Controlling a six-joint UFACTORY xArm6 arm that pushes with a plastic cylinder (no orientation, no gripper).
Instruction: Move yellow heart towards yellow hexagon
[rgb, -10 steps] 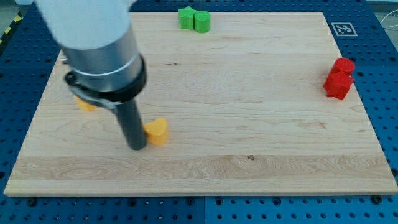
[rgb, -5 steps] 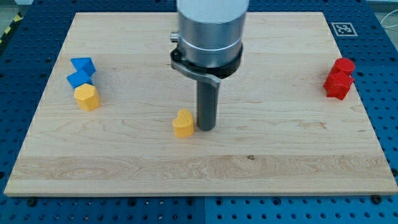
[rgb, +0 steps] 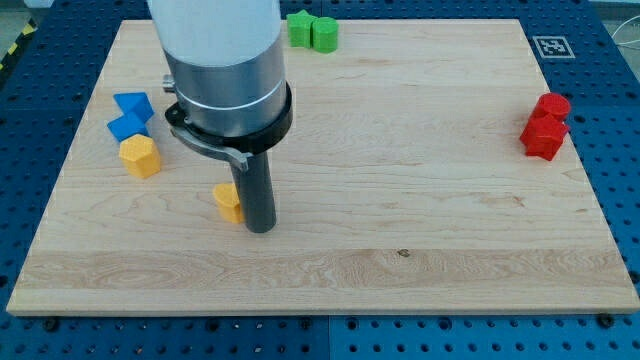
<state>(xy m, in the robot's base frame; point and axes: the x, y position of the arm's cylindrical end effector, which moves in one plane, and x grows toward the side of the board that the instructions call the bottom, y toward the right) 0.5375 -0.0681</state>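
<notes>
**Tip behind the heart, hexagon ahead**

Jaws are absent on this arm; a bare rod does the pushing, so nothing is grasped. Taking the yellow heart (rgb: 228, 201) as landmark: the yellow hexagon (rgb: 140, 156) sits to the view's left of it and slightly toward the top, near but apart. My tip (rgb: 260, 228) touches the heart's right side, so the heart lies between tip and hexagon, well placed for a leftward, slightly upward push.

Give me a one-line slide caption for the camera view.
My tip sits against the right side of the yellow heart, with the yellow hexagon off to its left.
</notes>
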